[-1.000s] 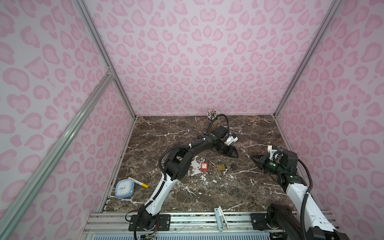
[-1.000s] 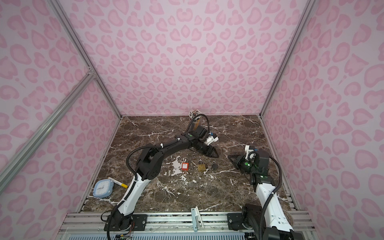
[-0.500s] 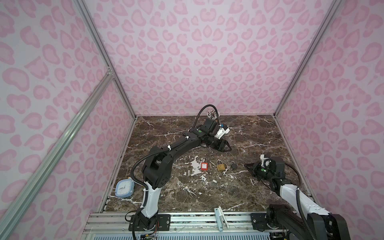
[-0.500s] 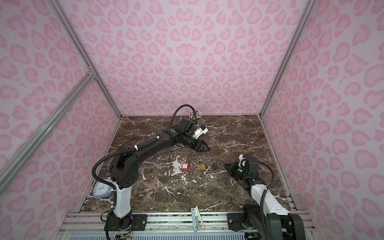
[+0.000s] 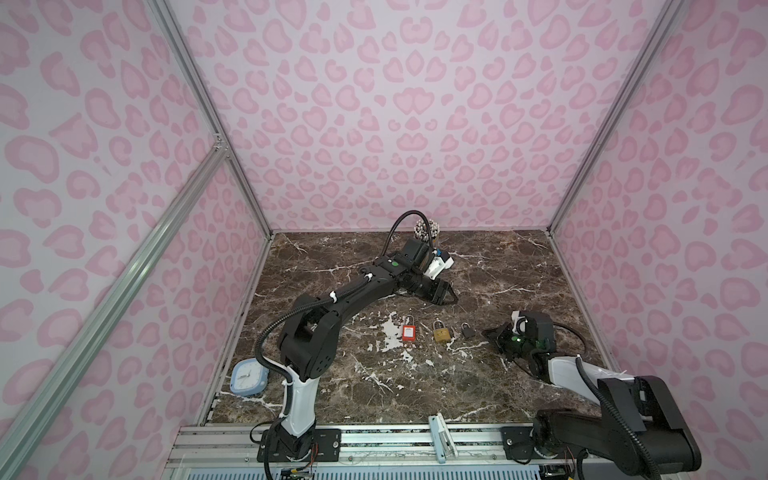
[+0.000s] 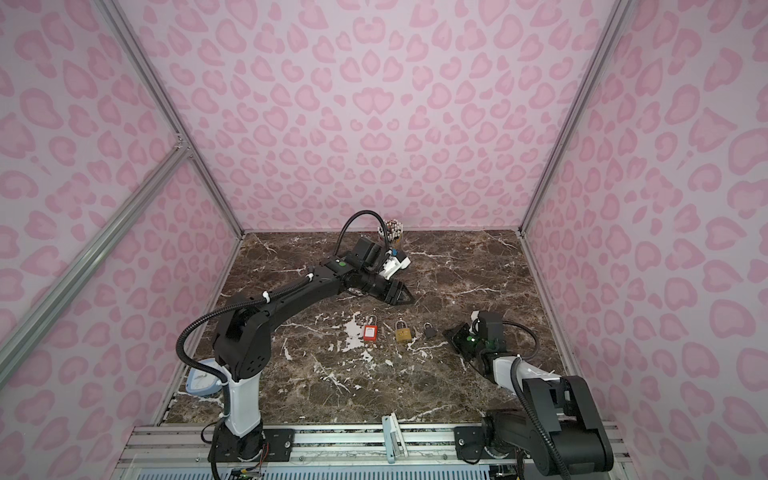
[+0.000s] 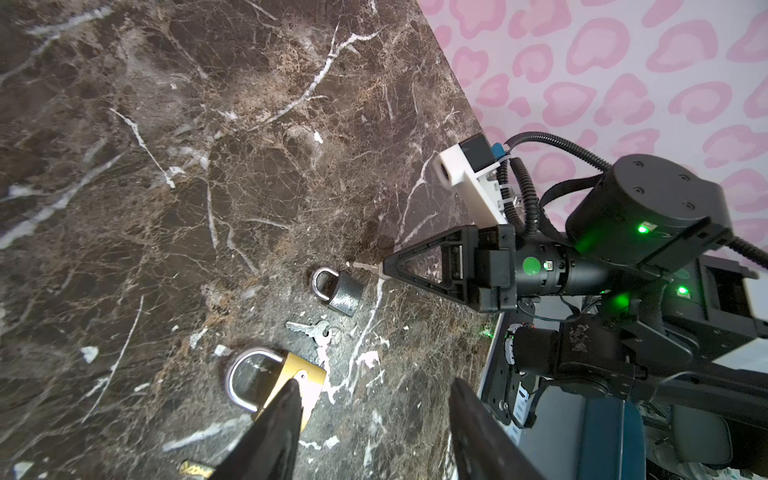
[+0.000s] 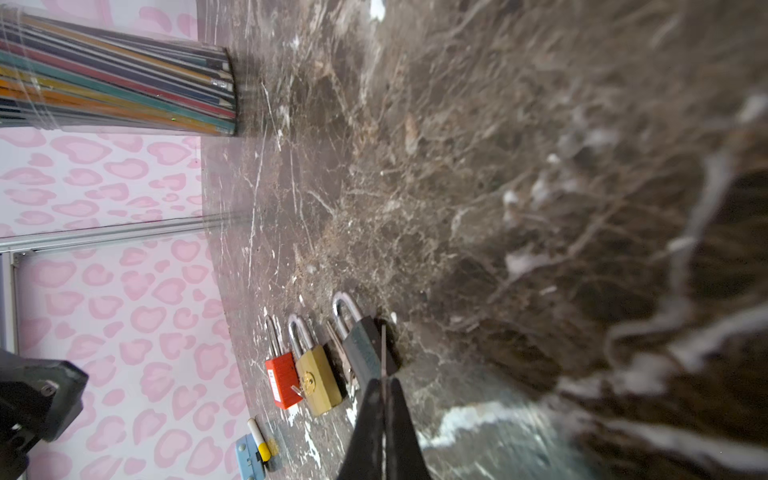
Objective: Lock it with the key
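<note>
The small dark-grey padlock (image 8: pixel 360 347) lies on the marble surface (image 5: pixel 498 266), base towards me. My right pincer (image 7: pixel 386 269), clamped on the thin silver key (image 7: pixel 365 266), points along its length, just beside it. My left pincer (image 5: pixel 447 294), parted and empty, is farther.

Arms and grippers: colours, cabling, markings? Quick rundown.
Left arm and right arm: black, with one white link each, black corrugated cable alongside, green dot near the wrist and a white camera mount. Right arm shows green lights. Fingers are black, triangular and open-framed.
</note>
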You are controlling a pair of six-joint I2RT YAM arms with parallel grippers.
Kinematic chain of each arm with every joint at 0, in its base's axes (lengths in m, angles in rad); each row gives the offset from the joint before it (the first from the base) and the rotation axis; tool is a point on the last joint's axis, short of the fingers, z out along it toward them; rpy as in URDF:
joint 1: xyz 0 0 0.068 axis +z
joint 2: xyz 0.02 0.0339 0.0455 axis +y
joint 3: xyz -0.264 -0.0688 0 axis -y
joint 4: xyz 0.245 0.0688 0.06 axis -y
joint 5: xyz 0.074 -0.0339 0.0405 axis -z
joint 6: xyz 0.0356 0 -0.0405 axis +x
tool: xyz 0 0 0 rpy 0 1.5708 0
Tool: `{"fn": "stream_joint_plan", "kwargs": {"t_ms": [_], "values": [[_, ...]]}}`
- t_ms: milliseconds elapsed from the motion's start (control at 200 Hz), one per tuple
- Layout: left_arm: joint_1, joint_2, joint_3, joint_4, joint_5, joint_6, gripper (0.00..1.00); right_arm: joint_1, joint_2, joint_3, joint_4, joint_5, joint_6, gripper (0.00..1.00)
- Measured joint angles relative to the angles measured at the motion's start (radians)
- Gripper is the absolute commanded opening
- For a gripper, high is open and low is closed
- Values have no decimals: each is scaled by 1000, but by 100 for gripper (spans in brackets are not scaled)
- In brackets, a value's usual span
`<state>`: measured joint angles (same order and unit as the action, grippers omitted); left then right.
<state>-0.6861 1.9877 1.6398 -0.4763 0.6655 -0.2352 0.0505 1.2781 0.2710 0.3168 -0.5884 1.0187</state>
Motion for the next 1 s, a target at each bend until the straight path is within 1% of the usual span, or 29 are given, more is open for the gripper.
{"fn": "stream_joint_plan", "kwargs": {"t_ms": [365, 555, 680, 845, 1000], "values": [[4, -11, -15, -1, 0, 0, 59, 0, 80, 35, 68, 13, 10, 1], [4, -11, -18, -1, 0, 0, 59, 0, 98, 36, 77, 13, 10, 3], [4, -14, -20, -1, 0, 0, 59, 2, 104, 35, 76, 13, 8, 9], [4, -17, -20, -1, 0, 0, 59, 7, 97, 35, 29, 16, -3, 12], [4, -17, -20, -1, 0, 0, 59, 15, 55, 35, -31, 35, -21, 25]]}}
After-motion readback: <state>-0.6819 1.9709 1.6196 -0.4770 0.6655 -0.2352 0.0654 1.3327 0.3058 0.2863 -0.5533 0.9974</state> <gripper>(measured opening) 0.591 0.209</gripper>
